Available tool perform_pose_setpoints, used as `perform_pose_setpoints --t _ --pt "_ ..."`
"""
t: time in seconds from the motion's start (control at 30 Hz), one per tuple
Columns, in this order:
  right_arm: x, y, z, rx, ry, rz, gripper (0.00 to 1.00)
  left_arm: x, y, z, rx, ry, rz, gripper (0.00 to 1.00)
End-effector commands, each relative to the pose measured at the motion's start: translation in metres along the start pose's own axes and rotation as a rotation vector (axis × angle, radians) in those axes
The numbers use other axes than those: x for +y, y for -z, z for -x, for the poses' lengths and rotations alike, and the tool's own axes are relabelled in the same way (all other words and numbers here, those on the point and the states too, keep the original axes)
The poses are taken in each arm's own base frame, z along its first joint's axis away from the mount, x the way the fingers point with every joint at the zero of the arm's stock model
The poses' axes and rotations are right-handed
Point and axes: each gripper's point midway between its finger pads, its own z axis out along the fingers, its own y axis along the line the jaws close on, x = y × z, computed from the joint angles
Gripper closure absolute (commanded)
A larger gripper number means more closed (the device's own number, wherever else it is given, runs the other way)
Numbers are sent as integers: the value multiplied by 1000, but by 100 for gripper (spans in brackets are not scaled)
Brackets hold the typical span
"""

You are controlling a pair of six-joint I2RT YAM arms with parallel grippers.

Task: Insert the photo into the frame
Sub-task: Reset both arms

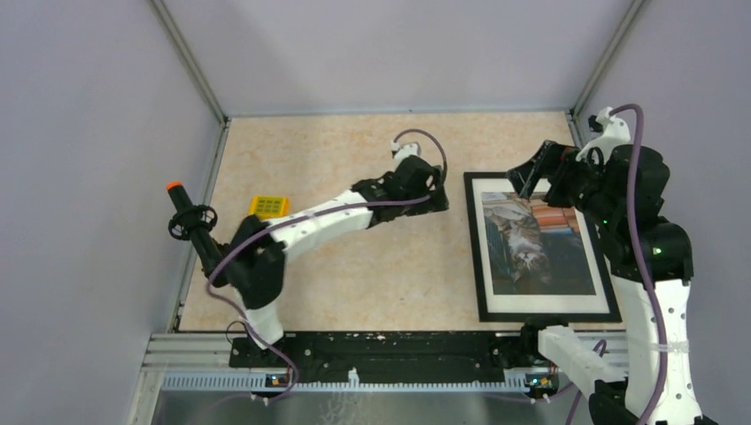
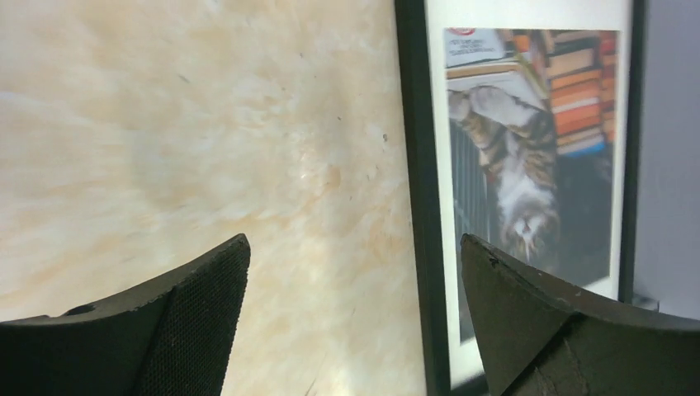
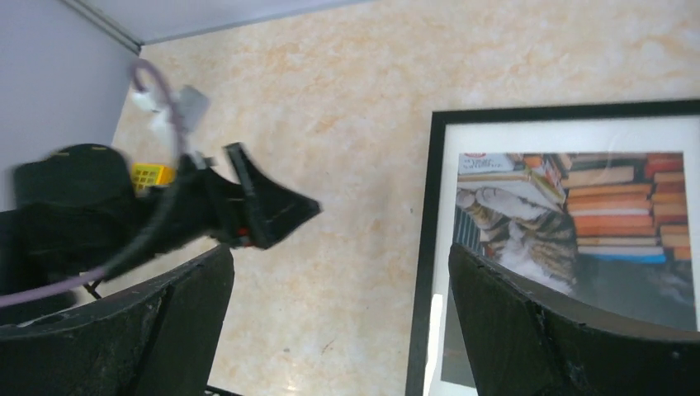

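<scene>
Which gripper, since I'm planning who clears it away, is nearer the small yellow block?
Left. The left gripper is right of the yellow block, just short of the frame; the right gripper is farther right, over its far end.

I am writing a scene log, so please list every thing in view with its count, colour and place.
table: 1, beige marbled, under everything
frame: 1, black, flat on the table's right side
photo: 1, cat and books with white border, lying within the frame
block: 1, yellow, on the table's left side
handle: 1, black with orange tip, at the table's left edge
left gripper: 1, black, open, above the table just left of the frame
right gripper: 1, black, open, over the frame's far end
</scene>
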Motion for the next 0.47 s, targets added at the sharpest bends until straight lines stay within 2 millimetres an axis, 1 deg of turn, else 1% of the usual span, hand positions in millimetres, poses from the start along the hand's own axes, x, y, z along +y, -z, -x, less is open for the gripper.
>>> perform_pose_setpoints --t 0.0,0.03,0.1,0.13,0.17,0.2,0.23,0.3,0.37,0.43 --pt "23 41 29 -98 120 88 1 -15 154 72 -188 -322 -111 1" --pt "28 48 35 -125 122 104 1 -27 190 86 -259 -370 -196 1" --pt "40 63 46 -181 135 153 1 -41 258 112 -412 -423 -333 1" --pt "45 72 53 -216 139 171 1 -46 294 125 -491 -438 -384 1" --pt "49 80 59 -252 143 181 1 -49 324 135 -556 -455 -429 1" --pt "51 88 65 -290 146 186 1 -50 355 145 -621 -476 -461 1" --pt "53 97 71 -330 149 187 1 -49 380 153 -674 -483 -476 1" --pt "55 114 83 -410 149 185 1 -45 427 168 -770 -496 -495 1" --pt "60 126 89 -469 154 207 1 -38 458 178 -835 -498 -487 1" --pt "54 130 93 -503 125 171 1 -31 481 182 -875 -498 -489 1"
